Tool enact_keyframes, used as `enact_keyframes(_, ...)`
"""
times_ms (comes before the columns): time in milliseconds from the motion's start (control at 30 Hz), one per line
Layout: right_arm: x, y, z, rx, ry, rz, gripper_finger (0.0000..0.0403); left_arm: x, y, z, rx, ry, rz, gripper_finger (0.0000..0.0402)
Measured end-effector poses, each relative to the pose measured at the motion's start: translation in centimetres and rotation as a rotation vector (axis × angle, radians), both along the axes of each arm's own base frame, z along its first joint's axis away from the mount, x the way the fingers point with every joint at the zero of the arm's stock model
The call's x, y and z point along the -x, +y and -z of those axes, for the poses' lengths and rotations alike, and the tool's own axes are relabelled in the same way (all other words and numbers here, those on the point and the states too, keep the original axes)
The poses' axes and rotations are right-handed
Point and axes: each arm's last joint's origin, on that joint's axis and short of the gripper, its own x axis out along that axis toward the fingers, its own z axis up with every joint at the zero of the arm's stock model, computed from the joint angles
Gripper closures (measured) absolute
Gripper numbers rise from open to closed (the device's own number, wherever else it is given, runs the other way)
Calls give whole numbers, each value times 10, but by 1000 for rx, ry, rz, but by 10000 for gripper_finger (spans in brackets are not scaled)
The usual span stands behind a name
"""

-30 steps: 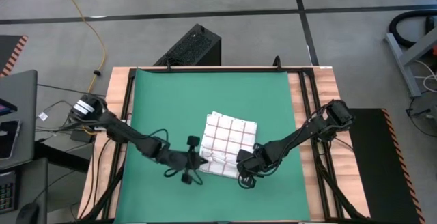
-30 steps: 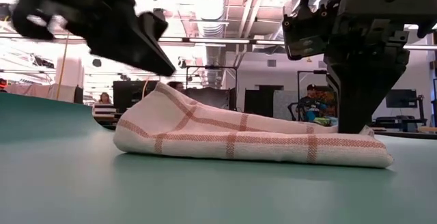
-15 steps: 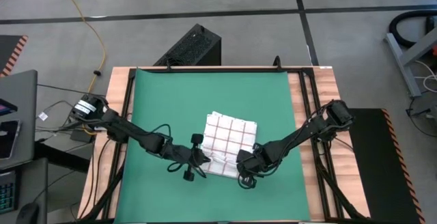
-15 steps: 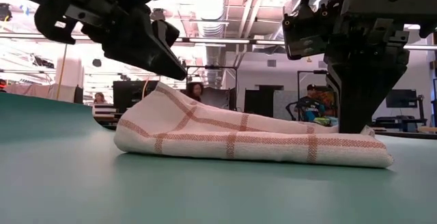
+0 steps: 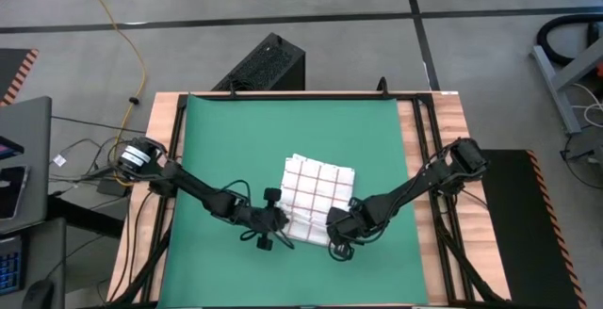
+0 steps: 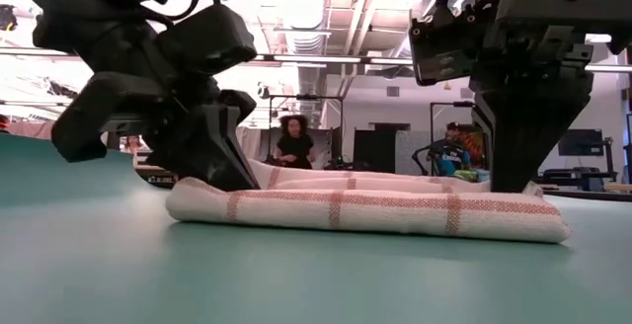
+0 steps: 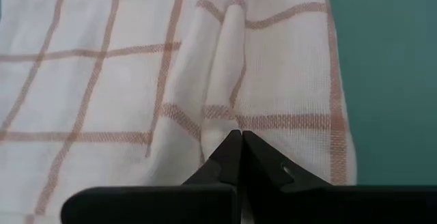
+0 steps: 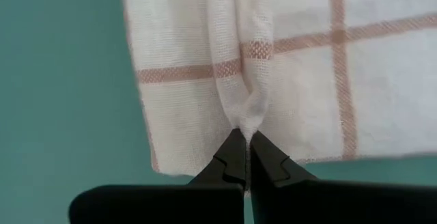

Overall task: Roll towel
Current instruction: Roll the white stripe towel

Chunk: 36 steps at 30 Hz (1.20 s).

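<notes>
**Both grippers pinched on the near edge of the towel**

The fingers (image 7: 232, 157) of the left gripper (image 5: 280, 222) are seen pressed together on a raised fold of the towel (image 5: 315, 199), at its near left corner. The fingers (image 8: 240, 157) of the right gripper (image 5: 337, 222) are likewise closed on a pinched ridge of cloth at the near right corner. In the low view the left gripper (image 6: 212, 136) is pressed down onto the left end of the towel (image 6: 365, 208), while the right gripper (image 6: 515, 156) stands upright behind its right end.

The towel is laid on the green mat (image 5: 236, 139), right of centre and toward the near side, folded into a thick pad. Its long axis is set roughly front to back in the high view, slightly tilted, with the bunched near edge held between the two grippers.

The mat is spread over a wooden table (image 5: 139, 205). A black box (image 5: 264, 64) is seen on the floor beyond the table. In the low view, people (image 6: 295, 144) are visible in the room behind the towel.
</notes>
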Motion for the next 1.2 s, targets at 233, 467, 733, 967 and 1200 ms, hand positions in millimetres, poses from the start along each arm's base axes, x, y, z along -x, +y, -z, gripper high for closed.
enact_keyframes(233,-3,4,-3,22,-46,-109,344,1,1,2,25,23,-17,401)
enact_keyframes(467,-8,4,-28,138,-27,-208,216,2,1,2,74,33,-53,401)
enact_keyframes(733,-2,50,-58,211,-169,-551,164,0,7,3,155,44,-105,401)
enact_keyframes(967,18,71,-41,377,-225,-578,166,-1,8,3,183,48,-110,401)
enact_keyframes(1200,3,61,-37,383,-257,-503,166,-1,8,3,190,47,-107,401)
